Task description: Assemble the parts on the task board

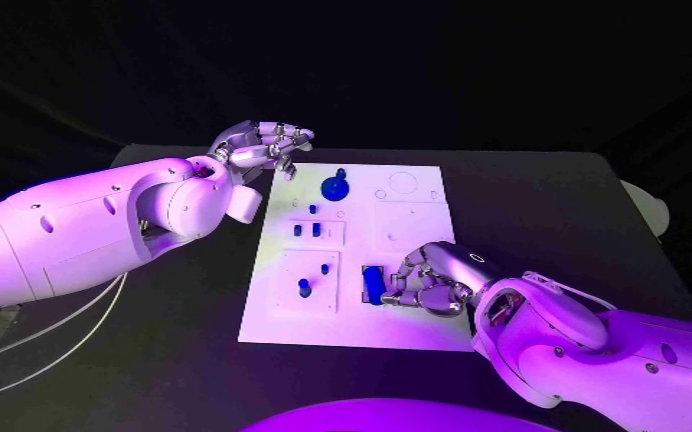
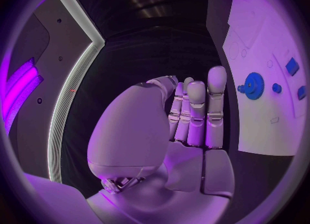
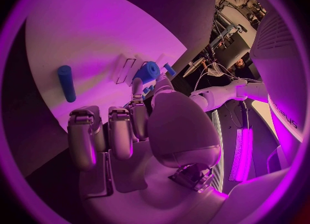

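Observation:
The white task board (image 1: 411,222) lies in the middle of the table. A blue gear (image 1: 335,189) (image 2: 253,85) (image 3: 149,71) stands near its far edge. Small blue pegs (image 1: 306,230) and two more blue pieces (image 1: 304,287) sit in the left-hand panels. A blue rod (image 1: 372,284) (image 3: 66,83) lies flat near the front edge. My right hand (image 1: 433,282) (image 3: 119,136) hovers over the board just right of the rod, fingers curled in, holding nothing. My left hand (image 1: 267,147) (image 2: 194,115) hovers off the board's far left corner, its fingers extended, with nothing in it.
Outlined empty recesses (image 1: 404,184) mark the board's far right part. Black table (image 1: 534,202) surrounds the board on all sides. Two white cables (image 1: 58,337) hang under my left arm at the table's left edge.

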Motion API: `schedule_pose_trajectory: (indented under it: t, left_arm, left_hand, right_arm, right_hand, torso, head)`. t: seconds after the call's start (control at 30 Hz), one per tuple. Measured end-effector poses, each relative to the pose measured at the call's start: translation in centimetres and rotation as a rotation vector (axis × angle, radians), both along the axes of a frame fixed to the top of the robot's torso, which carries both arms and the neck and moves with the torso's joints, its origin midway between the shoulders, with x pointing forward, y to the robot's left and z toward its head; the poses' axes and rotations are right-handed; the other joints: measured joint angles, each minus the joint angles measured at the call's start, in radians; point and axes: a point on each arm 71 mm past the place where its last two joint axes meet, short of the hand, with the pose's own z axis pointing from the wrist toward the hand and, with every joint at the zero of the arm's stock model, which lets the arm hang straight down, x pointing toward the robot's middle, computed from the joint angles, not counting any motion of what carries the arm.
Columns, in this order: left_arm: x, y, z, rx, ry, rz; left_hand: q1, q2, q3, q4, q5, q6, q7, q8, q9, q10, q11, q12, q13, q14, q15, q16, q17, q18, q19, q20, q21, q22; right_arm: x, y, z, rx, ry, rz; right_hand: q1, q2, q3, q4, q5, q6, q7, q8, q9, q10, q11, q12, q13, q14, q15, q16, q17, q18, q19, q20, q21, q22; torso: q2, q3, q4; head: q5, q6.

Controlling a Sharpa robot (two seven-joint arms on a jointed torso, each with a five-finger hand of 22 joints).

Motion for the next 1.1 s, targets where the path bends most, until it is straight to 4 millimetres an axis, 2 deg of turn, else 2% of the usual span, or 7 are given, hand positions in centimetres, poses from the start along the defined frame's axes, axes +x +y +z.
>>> schedule_pose_trajectory:
  t: [0.37, 0.77, 0.9, 1.1]
  left_arm:
    - [0.0, 0.0, 0.0, 0.000, 0.001, -0.001]
    - [0.0, 0.0, 0.0, 0.001, 0.002, -0.001]
    - [0.0, 0.0, 0.0, 0.001, 0.003, -0.001]
    - [0.0, 0.0, 0.0, 0.002, 0.005, -0.001]
  left_hand:
    - [0.000, 0.000, 0.000, 0.000, 0.000, 0.000, 0.000, 0.000, 0.000, 0.000, 0.000, 0.000, 0.000, 0.000, 0.000, 0.000, -0.001, 0.000, 0.000, 0.000, 0.000, 0.000]
    - [0.000, 0.000, 0.003, -0.003, 0.000, 0.000, 0.000, 0.000, 0.001, 0.000, 0.000, 0.000, 0.000, 0.000, 0.000, 0.000, -0.002, 0.000, 0.000, 0.000, 0.000, 0.000]
    - [0.000, 0.000, 0.003, -0.003, 0.000, 0.000, 0.000, 0.000, 0.001, 0.000, 0.000, 0.000, 0.000, 0.000, 0.000, 0.000, -0.002, 0.000, 0.000, 0.000, 0.000, 0.000]
    - [0.000, 0.000, 0.003, -0.003, 0.000, 0.000, 0.000, 0.000, 0.001, 0.000, 0.000, 0.000, 0.000, 0.000, 0.000, 0.000, -0.002, 0.000, 0.000, 0.000, 0.000, 0.000]
  right_arm:
    - [0.7, 1.1, -0.6, -0.007, -0.002, 0.007]
    - [1.0, 1.7, -0.8, -0.012, -0.010, 0.015]
    - [1.0, 1.8, -0.9, -0.015, -0.009, 0.019]
    - [1.0, 1.7, -0.9, -0.023, -0.006, 0.025]
  right_hand:
    - [0.006, 0.012, -0.001, 0.001, 0.000, 0.000, 0.000, 0.000, -0.003, 0.003, -0.003, 0.000, 0.023, 0.000, 0.000, 0.000, 0.000, 0.000, 0.000, 0.000, 0.000, 0.000]
    - [0.005, 0.021, -0.001, 0.001, 0.003, 0.000, 0.000, 0.000, -0.004, 0.003, -0.003, 0.003, 0.037, 0.000, 0.000, 0.000, 0.000, 0.000, 0.000, 0.000, 0.000, 0.001]
    - [0.008, 0.024, -0.010, 0.001, -0.016, 0.000, 0.000, 0.000, -0.006, 0.003, -0.003, 0.006, 0.038, 0.004, -0.004, 0.000, 0.000, 0.000, 0.000, 0.000, 0.000, 0.001]
    - [0.036, 0.004, -0.032, -0.001, -0.063, 0.000, 0.000, 0.000, -0.008, 0.003, -0.003, 0.009, 0.038, 0.004, -0.003, 0.000, 0.000, 0.000, 0.000, 0.000, 0.000, 0.000]
  torso:
    - [0.000, -0.0002, 0.0011]
    - [0.001, 0.0004, -0.0006]
    - [0.000, 0.0005, -0.0009]
    - [0.000, 0.0006, -0.0009]
  head:
    - [-0.005, -0.001]
    - [-0.001, -0.004]
    - [-0.001, -0.006]
    - [-0.001, -0.007]
